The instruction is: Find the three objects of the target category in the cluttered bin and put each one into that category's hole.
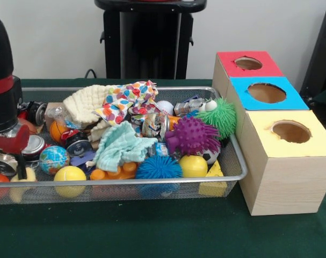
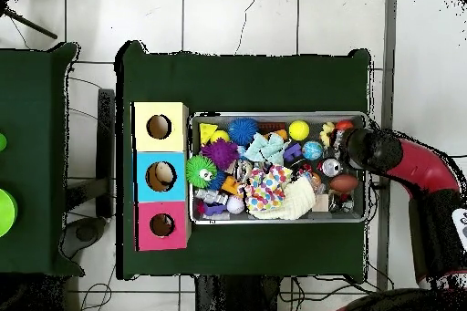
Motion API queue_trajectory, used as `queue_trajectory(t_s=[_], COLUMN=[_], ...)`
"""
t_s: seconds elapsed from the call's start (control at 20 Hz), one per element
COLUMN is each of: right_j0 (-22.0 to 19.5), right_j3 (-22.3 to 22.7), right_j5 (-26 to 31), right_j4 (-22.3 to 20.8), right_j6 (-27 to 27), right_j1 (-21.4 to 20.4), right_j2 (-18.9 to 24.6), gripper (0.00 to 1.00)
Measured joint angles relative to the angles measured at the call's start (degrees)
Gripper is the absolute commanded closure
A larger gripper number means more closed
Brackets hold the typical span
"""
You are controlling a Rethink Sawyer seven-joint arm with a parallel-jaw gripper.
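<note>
The silver wire-mesh bin (image 1: 152, 181) lies on the green table, full of balls, cloths and cans; it also shows in the overhead view (image 2: 274, 115). My gripper (image 1: 11, 165) hangs low over the bin's left end in the front view, among cans and balls, and over its right end in the overhead view (image 2: 347, 154). The arm hides what lies under it. The red-surround hole (image 1: 248, 63) tops the farthest wood box; in the overhead view (image 2: 162, 225) it is the lowest of the three.
The blue-surround hole (image 1: 266, 92) and the yellow-surround hole (image 1: 291, 131) stand in line beside the bin. In the bin are a purple spiky ball (image 1: 192, 134), a green spiky ball (image 1: 223, 115), a blue spiky ball (image 1: 158, 167), a teal cloth (image 1: 121, 145) and a yellow ball (image 1: 193, 165).
</note>
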Motion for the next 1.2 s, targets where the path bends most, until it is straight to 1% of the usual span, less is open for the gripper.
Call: queue_trajectory(t_s=[0.2,0.4,0.7,0.95,1.05,1.1,1.2], right_j0=[0.0,0.1,0.8,1.3,1.5,1.5,1.4], right_j3=[0.6,2.2,5.8,8.3,9.4,9.7,9.8], right_j5=[-0.3,-1.5,-3.8,-4.7,-5.8,-6.5,-6.9], right_j4=[0.0,0.3,1.1,1.2,1.1,1.1,1.1], right_j6=[0.0,0.0,0.0,0.0,0.0,0.0,0.0], right_j1=[-0.3,-0.9,-1.1,-0.5,-0.4,-0.4,-0.4], right_j2=[0.0,0.0,0.0,0.0,-0.1,-0.5,-0.5], gripper=[0.00,0.00,0.00,0.00,0.00,1.00,1.00])
